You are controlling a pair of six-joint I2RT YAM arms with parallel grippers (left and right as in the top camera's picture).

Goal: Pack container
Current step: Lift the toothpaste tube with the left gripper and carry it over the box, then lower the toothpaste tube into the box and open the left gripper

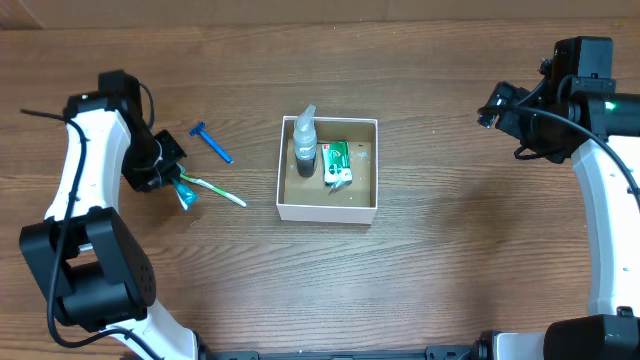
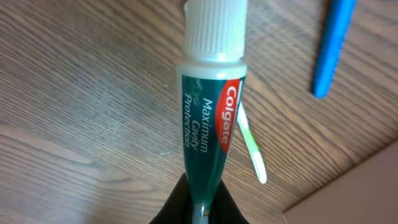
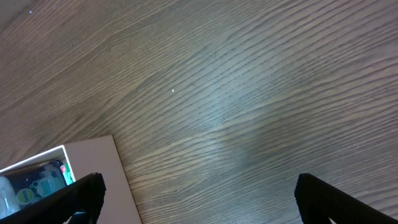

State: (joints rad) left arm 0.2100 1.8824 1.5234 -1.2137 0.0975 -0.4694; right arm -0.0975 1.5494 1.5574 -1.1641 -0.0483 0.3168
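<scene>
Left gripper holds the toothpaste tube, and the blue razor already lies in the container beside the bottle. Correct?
Not quite: the overhead view shows the blue razor lying on the table, left of the container. The left gripper does hold the toothpaste tube.

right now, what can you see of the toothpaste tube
The toothpaste tube is dark green plastic with a red Colgate panel, white "Maximum Cavity Protection" lettering and a ribbed white cap. The left gripper pinches its flat tail end, with the cap pointing away. It is over the wooden table, with a toothbrush behind it.
</scene>
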